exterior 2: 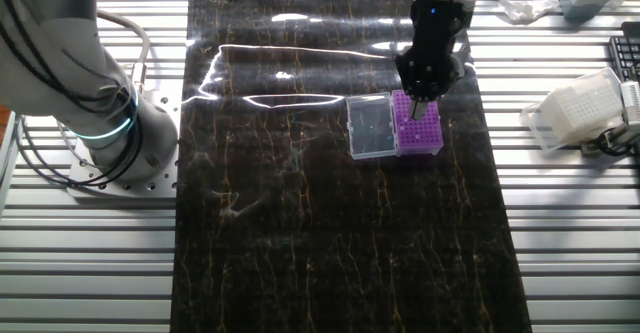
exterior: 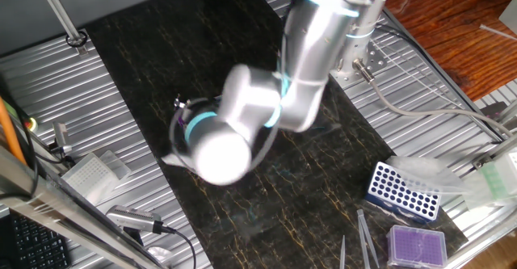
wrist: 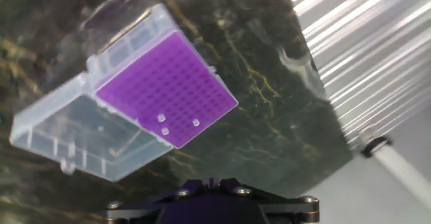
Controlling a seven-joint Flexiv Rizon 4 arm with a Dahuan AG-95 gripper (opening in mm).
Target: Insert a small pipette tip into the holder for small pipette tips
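Observation:
The holder for small pipette tips (wrist: 168, 89) is a deep-purple box with a finely gridded top and a clear lid flap (wrist: 74, 140) folded open beside it. Three small white tip heads (wrist: 164, 124) sit in holes near its front corner. In the other fixed view the holder (exterior 2: 420, 128) lies on the dark mat with my gripper (exterior 2: 421, 106) right above it, pointing down. In the hand view my gripper (wrist: 211, 181) shows at the bottom edge, with no jaws or held tip in sight. In one fixed view the arm hides the holder.
A blue rack with large white holes (exterior: 404, 190), a paler purple box (exterior: 418, 245) and long grey pointed sticks (exterior: 365, 237) lie at the mat's near right. A white tip box (exterior 2: 575, 113) sits on the slatted metal table. The arm's base (exterior 2: 100, 123) stands at the left.

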